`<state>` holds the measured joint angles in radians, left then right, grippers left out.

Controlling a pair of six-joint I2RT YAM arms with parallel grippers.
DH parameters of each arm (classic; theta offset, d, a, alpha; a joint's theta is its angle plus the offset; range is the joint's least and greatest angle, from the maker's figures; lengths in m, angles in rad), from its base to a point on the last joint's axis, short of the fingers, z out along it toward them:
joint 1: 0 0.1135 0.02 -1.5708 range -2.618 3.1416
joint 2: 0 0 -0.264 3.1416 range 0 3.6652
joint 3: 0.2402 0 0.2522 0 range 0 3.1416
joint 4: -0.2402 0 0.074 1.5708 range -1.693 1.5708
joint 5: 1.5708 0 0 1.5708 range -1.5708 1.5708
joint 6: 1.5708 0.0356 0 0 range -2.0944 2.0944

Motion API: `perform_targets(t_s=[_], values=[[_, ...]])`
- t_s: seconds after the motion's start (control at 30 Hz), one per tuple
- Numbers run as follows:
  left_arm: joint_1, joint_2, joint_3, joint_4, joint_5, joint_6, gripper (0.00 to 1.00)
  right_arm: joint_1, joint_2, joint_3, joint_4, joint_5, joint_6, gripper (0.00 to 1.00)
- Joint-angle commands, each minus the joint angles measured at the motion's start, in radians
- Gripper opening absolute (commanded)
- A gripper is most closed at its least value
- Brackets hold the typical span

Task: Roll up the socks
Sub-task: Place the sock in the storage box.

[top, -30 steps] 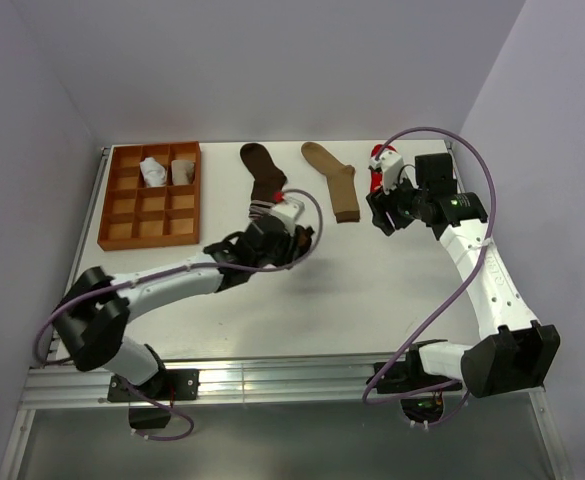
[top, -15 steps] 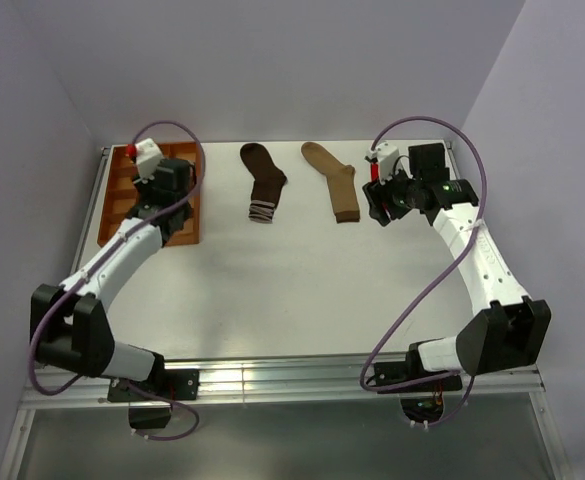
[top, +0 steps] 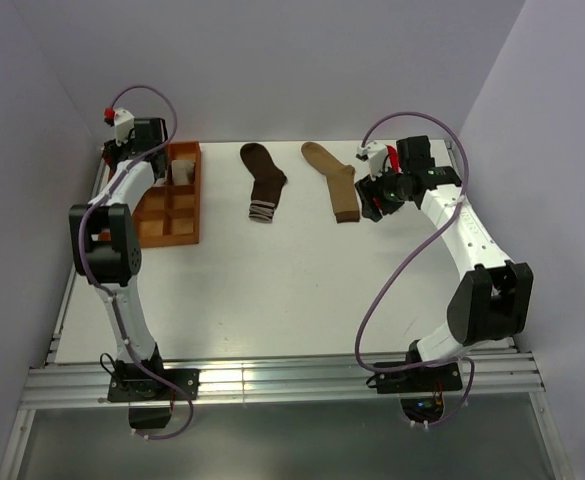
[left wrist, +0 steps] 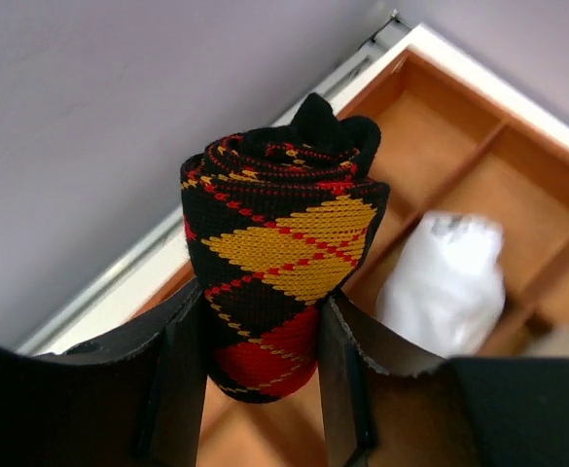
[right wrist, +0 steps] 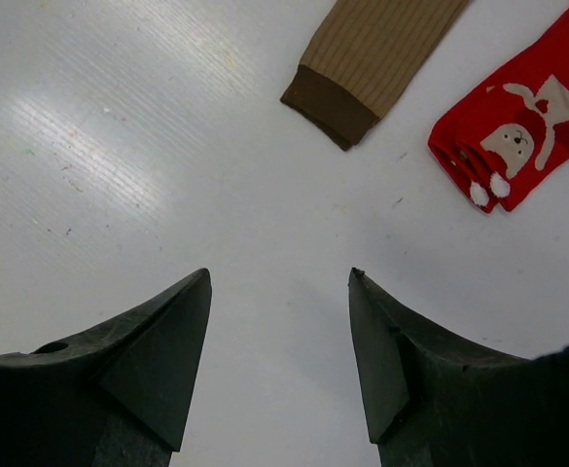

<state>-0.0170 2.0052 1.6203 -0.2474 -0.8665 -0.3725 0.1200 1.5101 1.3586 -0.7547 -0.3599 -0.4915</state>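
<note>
Above tray (left wrist: 430, 126) corner | left gripper (left wrist: 260, 379) clamped on rolled argyle sock (left wrist: 279, 263), axis pointing away from wrist | right gripper (right wrist: 279, 360) apart

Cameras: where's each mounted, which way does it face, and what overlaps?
Top external: above and behind the bases, facing down on table, tray, brown sock, tan sock; left arm and right arm show.
Left wrist: on the wrist, faces past left gripper, shut on argyle sock, into tray; white roll inside.
Right wrist: on the wrist, faces down past open right gripper at table, tan sock, red sock.
Shared: tan sock in top and right wrist; tray in top and left wrist.
</note>
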Motion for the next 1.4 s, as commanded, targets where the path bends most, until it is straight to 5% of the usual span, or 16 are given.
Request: perform_targets(t_s=[0.0,0.23,0.4,0.83,1.37], values=[[0.014,0.093,0.186,-0.027,-0.012,0.113,0.0,0.006,0.027,0.057,0.031,-0.037,-0.01,0.66],[0.055,0.256,0.357,-0.078,0.034,0.208,0.0,0.02,0.064,0.062,0.045,-0.051,-0.01,0.66],[0.08,0.224,0.286,-0.047,0.064,0.216,0.0,0.03,0.084,0.063,0.045,-0.039,-0.016,0.65],[0.1,0.371,0.493,-0.219,0.142,0.228,0.0,0.061,0.116,0.073,0.038,-0.042,-0.019,0.65],[0.123,0.469,0.541,-0.323,0.279,0.207,0.0,0.081,0.13,0.065,0.034,-0.036,-0.027,0.65]])
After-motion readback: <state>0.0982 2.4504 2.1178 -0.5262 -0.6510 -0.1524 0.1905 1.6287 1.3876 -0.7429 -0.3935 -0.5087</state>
